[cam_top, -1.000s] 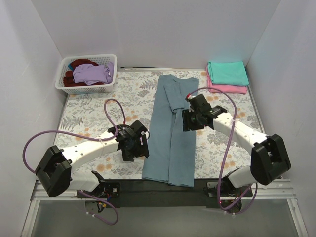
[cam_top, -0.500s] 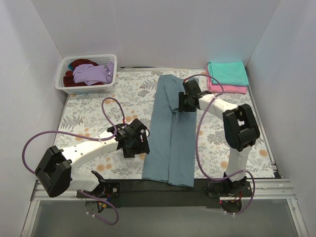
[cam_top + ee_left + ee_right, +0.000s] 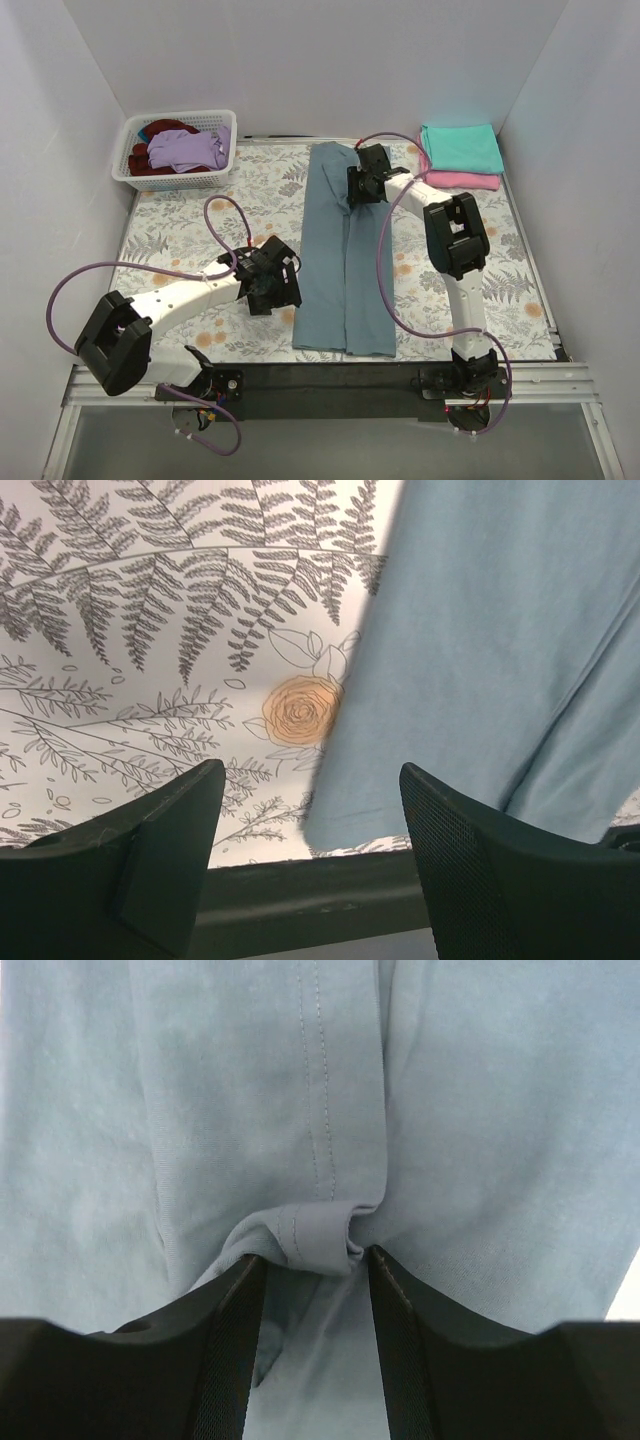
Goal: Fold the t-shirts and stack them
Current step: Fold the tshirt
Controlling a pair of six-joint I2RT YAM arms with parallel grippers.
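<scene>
A large slate blue-grey t-shirt [image 3: 345, 260] lies folded into a long strip down the middle of the flowered table. At the strip's far end my right gripper [image 3: 358, 188] is half open at a bunched fold of its stitched hem. In the right wrist view that fold [image 3: 315, 1240] fills the gap between the fingertips of the gripper [image 3: 315, 1260]. My left gripper [image 3: 285, 290] hangs open beside the shirt's near left edge. In its wrist view the shirt's near corner [image 3: 345, 815] lies below and between the open left gripper [image 3: 310, 775].
A white lattice basket [image 3: 175, 180] at the far left holds a lilac shirt [image 3: 188, 148] and a dark red one [image 3: 148, 160]. Folded teal [image 3: 460, 147] and pink [image 3: 465, 181] shirts are stacked at the far right. The table's dark front rail [image 3: 300, 880] runs just below the shirt's corner.
My right arm has stretched toward the far end of the table, its gripper half open at the sleeve fold. The blue-grey shirt has slid away from the near edge. The left gripper has barely moved.
</scene>
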